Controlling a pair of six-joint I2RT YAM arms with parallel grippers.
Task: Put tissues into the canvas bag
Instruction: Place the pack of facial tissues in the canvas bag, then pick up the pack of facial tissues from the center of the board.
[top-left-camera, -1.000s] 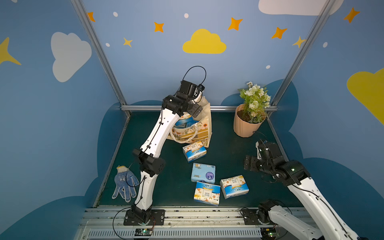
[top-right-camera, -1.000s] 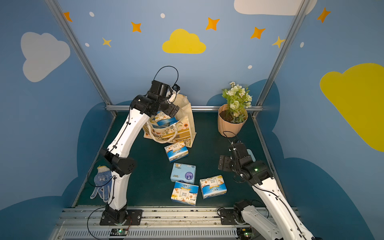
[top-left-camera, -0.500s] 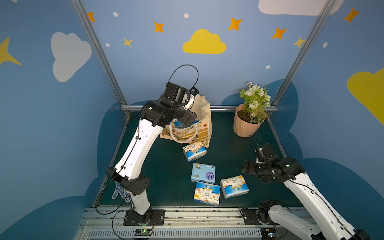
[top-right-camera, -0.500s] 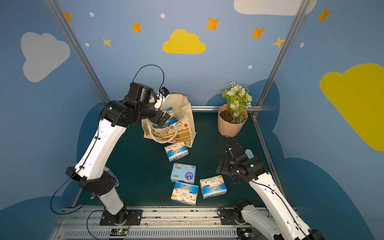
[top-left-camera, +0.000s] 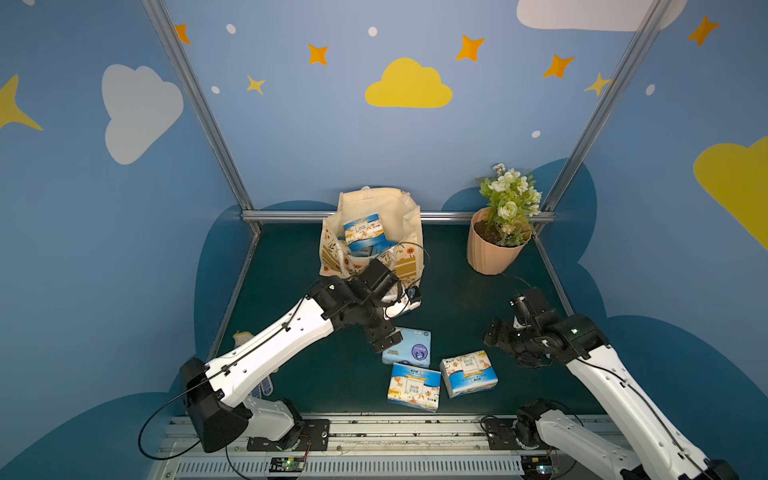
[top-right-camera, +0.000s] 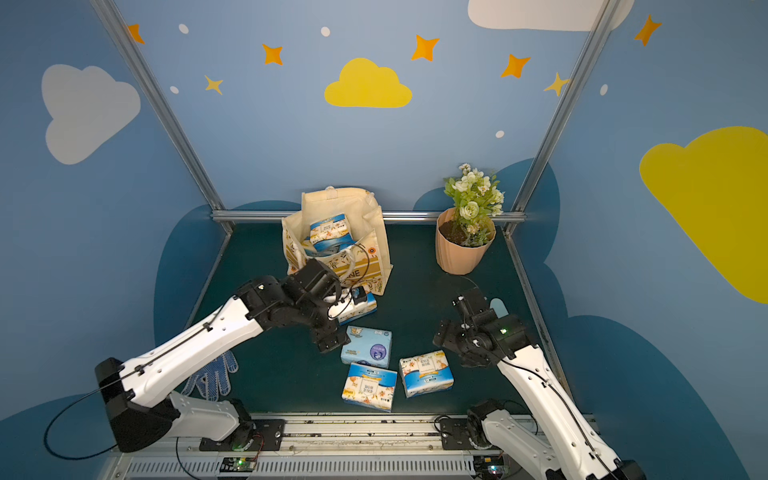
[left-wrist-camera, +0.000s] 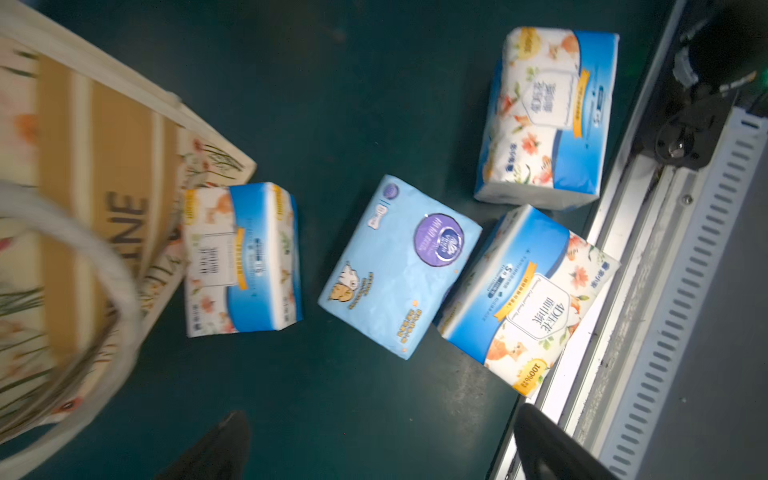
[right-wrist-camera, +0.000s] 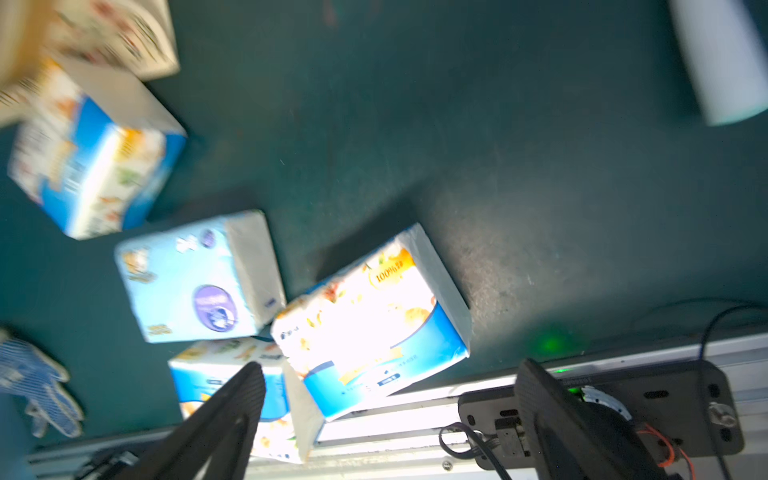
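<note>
The cream floral-print canvas tote bag (top-left-camera: 399, 203) stands open at the back, holding a blue-and-white floral tissue pack (top-left-camera: 363, 228), perhaps more beneath. A similar floral pack (left-wrist-camera: 241, 257) lies just before the bag. Nearer the front, a pale blue purple-emblem pack (top-left-camera: 411, 347) lies against another floral pack (top-left-camera: 413, 386), with a last floral pack (top-left-camera: 469, 374) beside.

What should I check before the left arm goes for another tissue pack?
1. Left gripper open, empty: ok.
2. Right gripper open, empty: ok.
3. Canvas bag upright, mouth open: ok.
4. Room left above the packs inside: cannot tell.
5. Floral pack beside the bag clear of other packs: ok.
6. Pale blue pack clear of neighbours: not ok, it abuts the front floral pack.
</note>
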